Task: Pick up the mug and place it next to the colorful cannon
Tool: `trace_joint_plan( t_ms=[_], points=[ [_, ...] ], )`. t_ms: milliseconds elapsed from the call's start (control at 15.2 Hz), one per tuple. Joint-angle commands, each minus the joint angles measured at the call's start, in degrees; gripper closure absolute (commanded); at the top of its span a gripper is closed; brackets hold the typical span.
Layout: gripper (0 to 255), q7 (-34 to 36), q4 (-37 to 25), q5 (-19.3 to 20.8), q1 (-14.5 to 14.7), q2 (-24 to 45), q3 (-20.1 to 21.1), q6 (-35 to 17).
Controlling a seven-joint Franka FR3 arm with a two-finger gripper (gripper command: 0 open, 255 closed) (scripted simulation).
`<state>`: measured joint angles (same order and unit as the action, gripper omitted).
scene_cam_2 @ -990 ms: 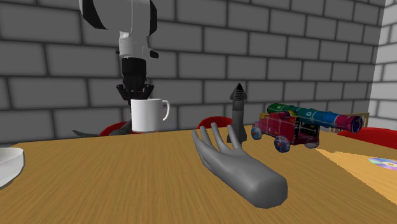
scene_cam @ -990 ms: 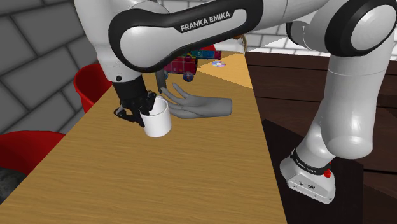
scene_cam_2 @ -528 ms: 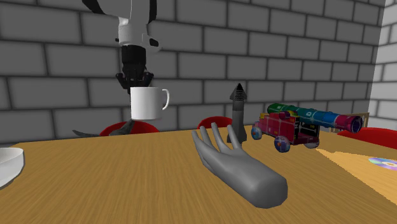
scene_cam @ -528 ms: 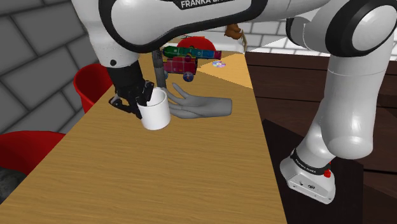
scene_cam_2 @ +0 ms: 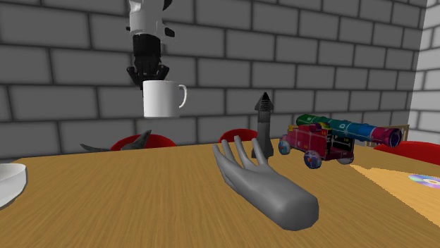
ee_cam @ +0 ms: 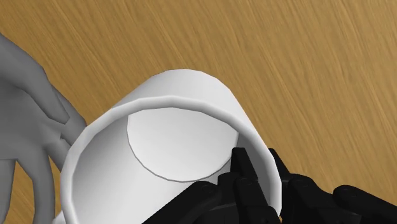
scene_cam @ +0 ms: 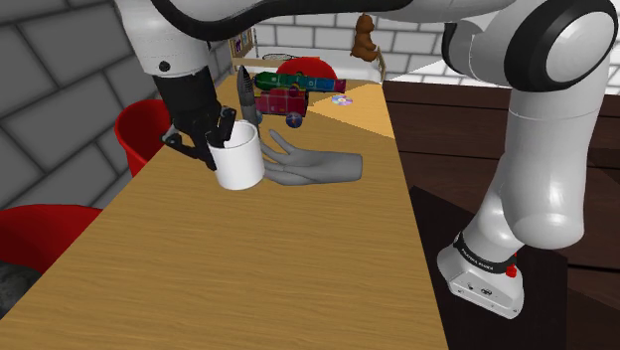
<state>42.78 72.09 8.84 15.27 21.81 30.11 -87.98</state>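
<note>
A white mug (scene_cam: 239,159) (scene_cam_2: 162,98) (ee_cam: 172,159) hangs well above the wooden table (scene_cam: 238,268), held by its rim in my black gripper (scene_cam: 211,139) (scene_cam_2: 147,75) (ee_cam: 251,191), which is shut on it. Its handle points toward the second exterior view's right. The colorful cannon (scene_cam: 286,94) (scene_cam_2: 331,136), red carriage with a green-blue-purple barrel, stands at the table's far end in the shoulder view, beyond a grey hand model (scene_cam: 313,167) (scene_cam_2: 268,184) (ee_cam: 28,121).
A dark cone-topped post (scene_cam_2: 264,125) (scene_cam: 245,97) stands between mug and cannon. A disc (scene_cam_2: 423,180) (scene_cam: 342,100) lies past the cannon. Red chairs (scene_cam: 139,131) line the table's far side. A white bowl (scene_cam_2: 8,183) sits at the second exterior view's left edge. A small dark wheel shows on the cannon.
The gripper has lifted the mug higher above the table over the last second, drifting slightly toward the shoulder view's left. Nothing else moved.
</note>
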Motion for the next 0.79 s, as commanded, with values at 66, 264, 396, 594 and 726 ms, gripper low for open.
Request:
trace_joint_plan(
  t_ms=[66,264,396,594,726],
  points=[
    [255,0.0,-3.6,0.3,0.6,0.7,0.0,2.9],
    [255,0.1,-7.6,0.9,1.4,1.8,0.0,5.9],
    [255,0.2,-10.7,1.3,2.1,2.7,0.0,8.0],
    [255,0.3,-14.7,2.0,3.2,4.1,-0.1,10.7],
    [255,-2.2,-8.5,0.0,-0.7,-0.1,-0.3,8.5]
  ],
)
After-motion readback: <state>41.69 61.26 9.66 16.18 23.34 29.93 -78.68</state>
